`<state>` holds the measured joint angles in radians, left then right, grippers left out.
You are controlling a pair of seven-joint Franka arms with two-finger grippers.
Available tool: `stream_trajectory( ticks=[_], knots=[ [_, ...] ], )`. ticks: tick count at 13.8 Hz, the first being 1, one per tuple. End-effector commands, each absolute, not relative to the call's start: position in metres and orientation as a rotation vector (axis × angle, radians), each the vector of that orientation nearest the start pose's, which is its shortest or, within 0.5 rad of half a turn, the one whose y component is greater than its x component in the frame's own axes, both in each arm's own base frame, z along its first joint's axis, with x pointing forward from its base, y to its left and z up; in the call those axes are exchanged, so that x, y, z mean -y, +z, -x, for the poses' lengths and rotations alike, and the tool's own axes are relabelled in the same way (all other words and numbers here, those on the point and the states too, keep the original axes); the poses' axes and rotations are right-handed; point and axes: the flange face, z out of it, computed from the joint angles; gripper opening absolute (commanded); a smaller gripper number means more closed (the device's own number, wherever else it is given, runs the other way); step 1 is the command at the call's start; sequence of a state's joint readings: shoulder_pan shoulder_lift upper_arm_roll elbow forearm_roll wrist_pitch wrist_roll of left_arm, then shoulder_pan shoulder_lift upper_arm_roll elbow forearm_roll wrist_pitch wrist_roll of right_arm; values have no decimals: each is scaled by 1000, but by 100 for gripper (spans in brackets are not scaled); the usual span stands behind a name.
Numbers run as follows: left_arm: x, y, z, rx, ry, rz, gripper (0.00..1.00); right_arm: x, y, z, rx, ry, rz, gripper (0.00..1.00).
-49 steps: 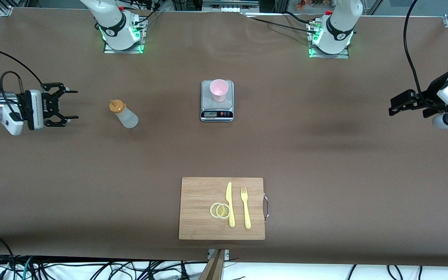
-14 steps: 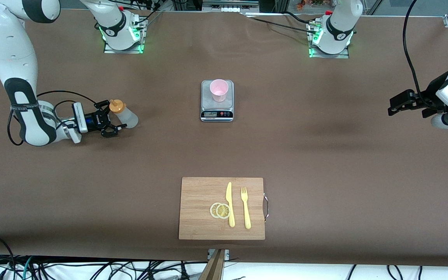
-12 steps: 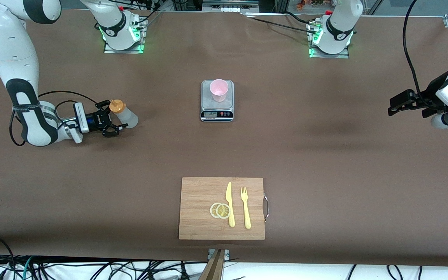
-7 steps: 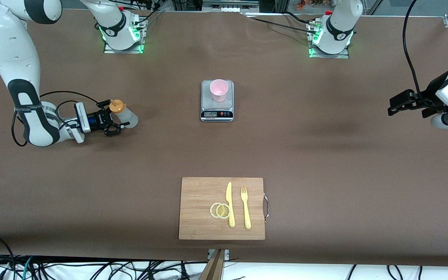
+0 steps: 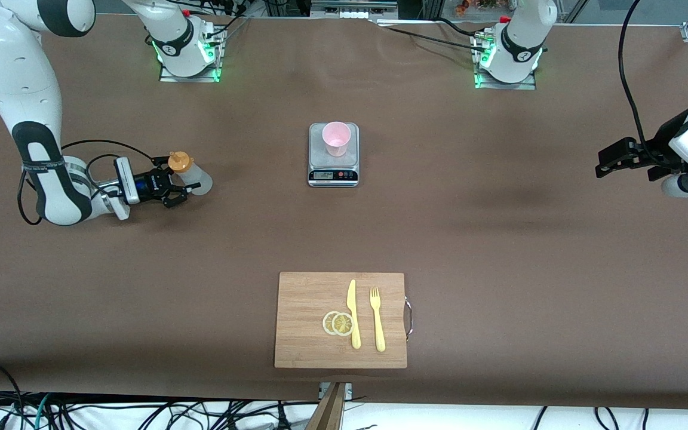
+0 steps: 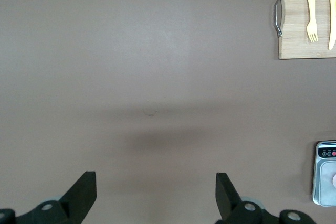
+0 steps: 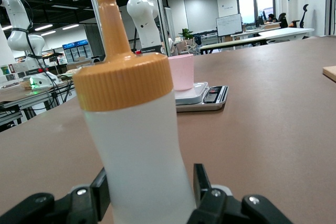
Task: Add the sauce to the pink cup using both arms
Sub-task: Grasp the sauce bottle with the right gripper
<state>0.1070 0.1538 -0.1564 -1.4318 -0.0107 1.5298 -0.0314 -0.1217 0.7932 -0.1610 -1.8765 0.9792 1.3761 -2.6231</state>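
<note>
The right gripper (image 5: 181, 182) sits low at the right arm's end of the table with its two black fingers (image 7: 100, 195) still closing around the sauce bottle (image 5: 192, 176), not yet gripping the whitish body just under the orange nozzle cap (image 7: 121, 66); the right wrist view shows the bottle (image 7: 139, 166) standing upright between the finger pads. The bottle stands on the brown table (image 5: 499, 251), well apart from the pink cup (image 5: 336, 138), which sits upright on the platform of a small kitchen scale (image 5: 332, 174) near the middle of the table, farther from the front camera than the bottle and toward the left arm's end from it. In the right wrist view the cup (image 7: 181, 72) and the scale (image 7: 207, 98) show past the bottle. The left gripper (image 5: 610, 162) hangs in the air over the bare table at the left arm's end, where that arm waits; the left wrist view shows its fingers (image 6: 84, 192) spread wide apart with nothing between them. Close to the front camera lies a wooden cutting board (image 5: 302, 298) with a metal handle (image 5: 408, 319), carrying two lemon slices (image 5: 338, 323), a yellow knife (image 5: 353, 313) and a yellow fork (image 5: 377, 318) side by side
</note>
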Motion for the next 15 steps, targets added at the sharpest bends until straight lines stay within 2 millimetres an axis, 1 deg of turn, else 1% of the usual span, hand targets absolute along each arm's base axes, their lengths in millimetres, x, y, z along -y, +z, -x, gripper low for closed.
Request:
stream_trajectory(
  ticks=[1,3,4,5,7,8,10,11,14,15],
  knots=[
    [25,603,-597,-56,95,3197,100,41,121,-521,1416,-667,1152,63],
    [25,603,-597,-56,95,3197,100,38,134,-526,1423,-625,1170,63],
    [25,603,-597,-56,96,3199,100,35,136,-528,1433,-619,1169,60],
    [25,603,-597,-56,95,3198,100,34,135,-528,1441,-612,1167,54],
    [25,603,-597,-56,95,3197,100,34,134,-528,1450,-608,1172,47],
    [25,603,-597,-56,96,3199,100,32,134,-528,1454,-610,1164,46],
    [25,603,-597,-56,96,3199,100,33,130,-527,1456,-610,1159,34],
    [25,603,-597,-56,96,3199,100,33,130,-527,1457,-610,1161,33],
    [25,603,-597,-56,96,3199,100,32,130,-527,1461,-608,1167,24],
    [25,603,-597,-56,96,3199,100,33,130,-528,1462,-604,1174,24]
  ],
)
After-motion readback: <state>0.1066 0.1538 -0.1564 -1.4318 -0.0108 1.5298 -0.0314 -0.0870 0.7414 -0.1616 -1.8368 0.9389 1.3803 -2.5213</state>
